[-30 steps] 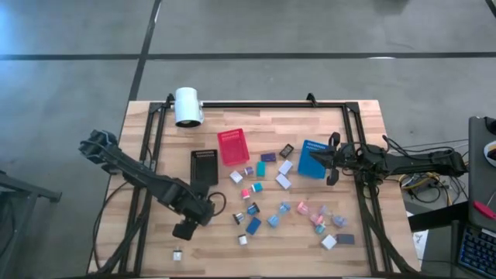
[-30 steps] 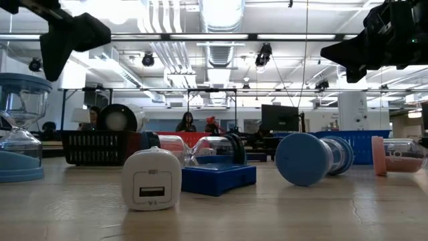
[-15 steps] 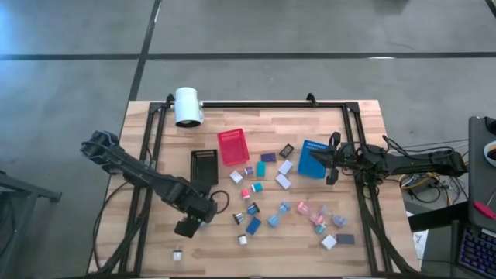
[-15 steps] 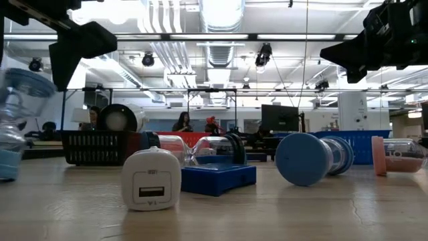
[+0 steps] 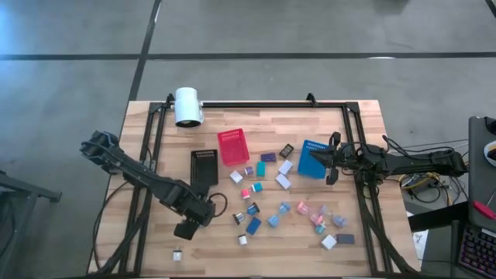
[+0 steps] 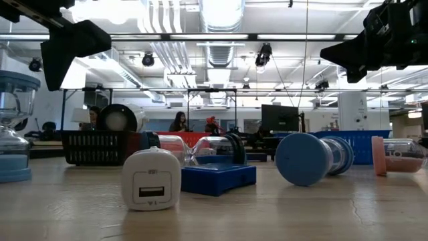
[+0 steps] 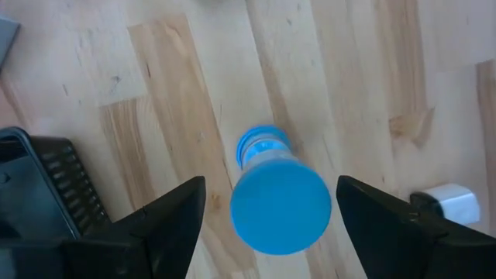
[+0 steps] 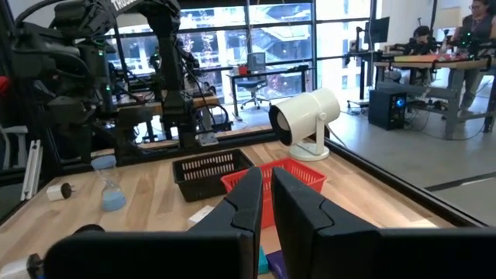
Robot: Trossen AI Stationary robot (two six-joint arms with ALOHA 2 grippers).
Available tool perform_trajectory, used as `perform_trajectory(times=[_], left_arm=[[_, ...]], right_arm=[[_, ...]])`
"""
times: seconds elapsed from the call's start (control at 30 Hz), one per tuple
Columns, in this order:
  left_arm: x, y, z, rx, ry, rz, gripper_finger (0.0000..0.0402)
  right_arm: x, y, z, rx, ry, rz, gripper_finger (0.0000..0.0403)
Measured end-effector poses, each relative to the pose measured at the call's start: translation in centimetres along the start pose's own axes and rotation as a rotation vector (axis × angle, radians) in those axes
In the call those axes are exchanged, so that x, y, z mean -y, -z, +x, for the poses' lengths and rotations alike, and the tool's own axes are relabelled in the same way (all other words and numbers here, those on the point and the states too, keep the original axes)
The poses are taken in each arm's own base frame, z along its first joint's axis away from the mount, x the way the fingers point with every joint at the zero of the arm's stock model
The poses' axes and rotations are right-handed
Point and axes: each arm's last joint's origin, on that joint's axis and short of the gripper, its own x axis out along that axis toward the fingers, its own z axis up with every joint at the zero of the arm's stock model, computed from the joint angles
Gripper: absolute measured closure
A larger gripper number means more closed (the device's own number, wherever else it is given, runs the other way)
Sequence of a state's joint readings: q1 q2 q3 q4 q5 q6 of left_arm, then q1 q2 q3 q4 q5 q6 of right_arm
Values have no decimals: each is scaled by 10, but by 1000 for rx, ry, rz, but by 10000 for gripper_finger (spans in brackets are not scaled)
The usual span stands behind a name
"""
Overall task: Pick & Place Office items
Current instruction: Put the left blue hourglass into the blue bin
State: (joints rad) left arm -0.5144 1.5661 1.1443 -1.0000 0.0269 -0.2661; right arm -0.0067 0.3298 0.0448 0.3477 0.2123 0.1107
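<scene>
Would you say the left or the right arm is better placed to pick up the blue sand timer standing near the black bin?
Left, most likely. Its open hand hangs right above the timer, while the right hand sits shut across the table by the blue bin.

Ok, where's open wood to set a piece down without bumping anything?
Free: the far strip between the white cylinder and the blue bin, and the near left corner around the lone white piece. Crowded: the scattered office items near the red bin.
</scene>
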Motion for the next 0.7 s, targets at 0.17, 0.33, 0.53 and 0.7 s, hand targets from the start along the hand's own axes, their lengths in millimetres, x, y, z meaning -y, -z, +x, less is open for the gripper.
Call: perform_trajectory(times=[0.17,0.33,0.53,0.7], left_arm=[[-2,7,12,-28,4,-1,109],[-2,5,15,-5,11,1,110],[-1,5,14,-9,25,4,111],[-1,4,14,1,31,5,147]], right_arm=[[0,0,0,0,0,0,374],[0,0,0,0,0,-6,374],[0,0,0,0,0,-9,374],[0,0,0,0,0,-7,374]])
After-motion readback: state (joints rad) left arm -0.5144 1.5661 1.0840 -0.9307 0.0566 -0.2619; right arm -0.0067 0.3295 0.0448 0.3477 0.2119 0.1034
